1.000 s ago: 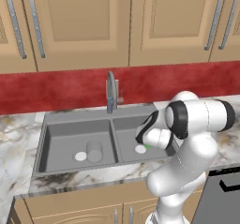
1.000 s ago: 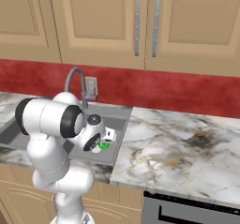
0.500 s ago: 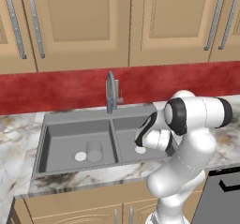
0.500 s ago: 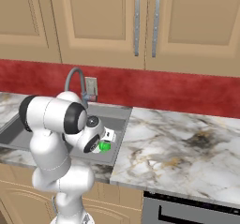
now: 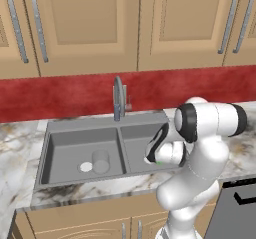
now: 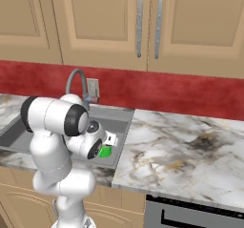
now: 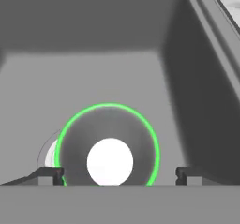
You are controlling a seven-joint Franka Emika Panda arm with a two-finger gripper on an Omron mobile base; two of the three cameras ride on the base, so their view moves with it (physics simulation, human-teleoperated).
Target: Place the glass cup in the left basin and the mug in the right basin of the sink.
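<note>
The pincer [image 7: 115, 175] has sprung wide since a second ago, fingertips clear of the mug [image 7: 108, 145]. That mug stands upright in the right basin [image 7: 187, 101]; the glass cup [image 5: 100, 161] stands in the left basin [image 5: 65, 148].

Backsplash [image 5: 75, 95] red, running the full back edge of the marble counter [image 6: 190, 160]. Tan wood wall cabinets [image 5: 90, 28] above, with vertical metal bar handles [image 6: 139, 25]. Matching base cabinets [image 5: 90, 223] under the counter's front edge. Dark appliance [image 5: 235, 208] at right.

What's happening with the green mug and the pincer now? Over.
Pincer open, above the mug. Mug upright in the right basin, beside the drain. Glass cup in the left basin. Nothing in the way.
</note>
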